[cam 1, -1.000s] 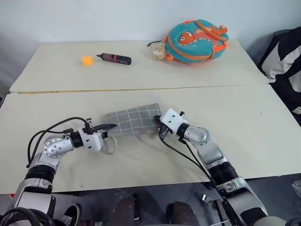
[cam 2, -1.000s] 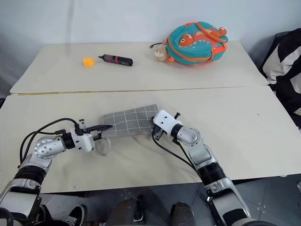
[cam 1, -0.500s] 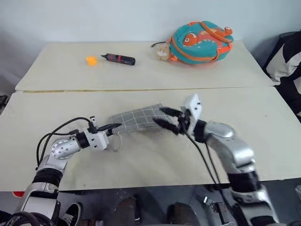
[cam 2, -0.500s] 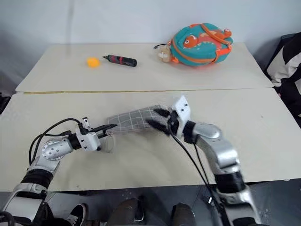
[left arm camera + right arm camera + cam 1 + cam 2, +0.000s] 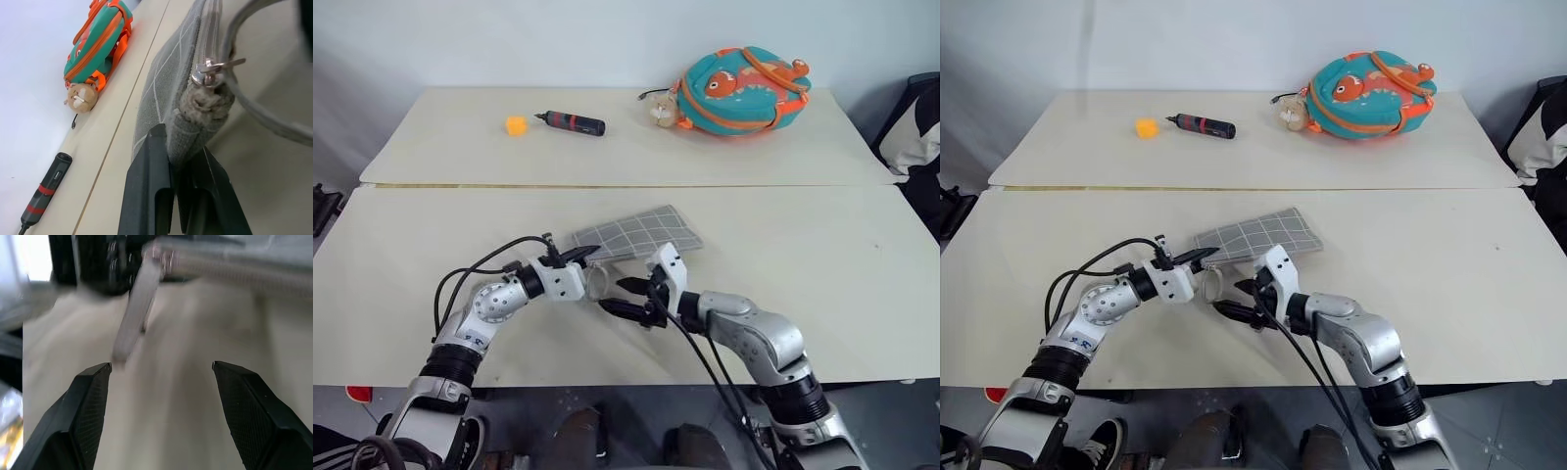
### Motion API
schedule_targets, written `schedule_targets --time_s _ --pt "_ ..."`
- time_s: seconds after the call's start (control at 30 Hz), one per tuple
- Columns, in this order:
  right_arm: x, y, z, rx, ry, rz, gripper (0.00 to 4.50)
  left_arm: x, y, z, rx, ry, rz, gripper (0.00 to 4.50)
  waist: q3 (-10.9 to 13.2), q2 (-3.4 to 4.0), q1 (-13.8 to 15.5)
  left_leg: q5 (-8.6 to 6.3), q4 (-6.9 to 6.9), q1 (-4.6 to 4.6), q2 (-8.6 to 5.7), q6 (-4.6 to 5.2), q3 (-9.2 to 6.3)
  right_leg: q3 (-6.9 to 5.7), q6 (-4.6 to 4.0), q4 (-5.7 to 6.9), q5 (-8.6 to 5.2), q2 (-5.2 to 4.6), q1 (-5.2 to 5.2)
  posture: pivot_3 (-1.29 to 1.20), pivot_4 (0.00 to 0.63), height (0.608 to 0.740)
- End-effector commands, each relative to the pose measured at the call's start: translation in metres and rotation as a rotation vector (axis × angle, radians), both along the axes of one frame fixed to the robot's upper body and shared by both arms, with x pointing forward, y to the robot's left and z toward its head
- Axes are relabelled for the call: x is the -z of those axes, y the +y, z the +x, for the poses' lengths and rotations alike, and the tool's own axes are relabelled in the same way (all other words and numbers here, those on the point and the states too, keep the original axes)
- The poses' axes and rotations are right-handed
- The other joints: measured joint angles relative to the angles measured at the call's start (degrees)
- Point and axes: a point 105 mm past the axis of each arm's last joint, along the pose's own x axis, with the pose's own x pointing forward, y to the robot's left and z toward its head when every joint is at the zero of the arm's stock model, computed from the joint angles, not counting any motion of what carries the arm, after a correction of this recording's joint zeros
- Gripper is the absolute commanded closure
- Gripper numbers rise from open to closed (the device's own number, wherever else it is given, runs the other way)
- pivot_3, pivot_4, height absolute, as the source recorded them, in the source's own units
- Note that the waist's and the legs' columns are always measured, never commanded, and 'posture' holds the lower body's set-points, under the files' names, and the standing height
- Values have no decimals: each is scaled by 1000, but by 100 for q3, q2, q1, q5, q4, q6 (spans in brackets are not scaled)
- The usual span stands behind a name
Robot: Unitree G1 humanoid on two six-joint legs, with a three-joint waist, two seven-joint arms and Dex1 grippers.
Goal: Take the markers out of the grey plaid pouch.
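The grey plaid pouch (image 5: 643,232) lies near the middle of the front table, its near left corner raised. My left gripper (image 5: 584,257) is shut on that corner; in the left wrist view its fingers (image 5: 151,196) clamp the fabric just below the zipper pull (image 5: 215,66). The pouch's grey loop (image 5: 595,284) hangs beneath the corner. My right gripper (image 5: 613,297) stands open close in front of the loop, pointing toward the left gripper, with nothing between its fingers (image 5: 93,406). The zipper looks closed and the markers are hidden.
On the far table sit a teal-and-orange fish backpack (image 5: 739,78), a black-and-red pen-shaped tool (image 5: 573,122) and a small yellow-orange block (image 5: 516,125). A seam (image 5: 607,185) divides the two tables. A black-and-white striped thing (image 5: 920,137) is at the right edge.
My right gripper let go of the pouch's right end, opened, and swung back to the near side by the loop. The left gripper carried the pouch's corner to the right.
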Motion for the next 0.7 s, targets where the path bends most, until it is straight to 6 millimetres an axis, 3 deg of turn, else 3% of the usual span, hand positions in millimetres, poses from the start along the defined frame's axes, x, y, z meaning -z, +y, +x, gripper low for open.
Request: schedule_targets --time_s 0.03,0.23,0.47,0.57,0.7 --pt "-16 3 2 -7 -11 57 1051 26 -8 -9 19 75 54 4500 0 0 -2 -1 0 0 0 1 1 1 0 -3 0 0 -1 0 150 740" --pt "-16 7 6 -12 -13 53 1051 25 -11 -10 22 72 50 4500 0 0 -8 -16 -3 0 1 -23 2 1 0 -6 0 0 -5 0 150 740" --pt "-13 16 12 1 -23 58 3289 23 -14 -12 24 72 36 4500 0 0 -17 -16 -5 0 2 -23 7 2 0 -5 0 0 -7 0 150 740" --pt "-12 1 17 19 -69 13 4331 20 -8 -15 18 78 26 4500 0 0 -22 -17 -6 0 2 -22 8 2 0 -6 0 0 -8 0 150 740" --pt "-15 -30 29 61 -106 -49 4422 18 5 -24 29 123 -9 4500 1 -1 -58 -19 -10 -1 2 -20 13 4 0 -22 0 -1 -6 0 150 740"
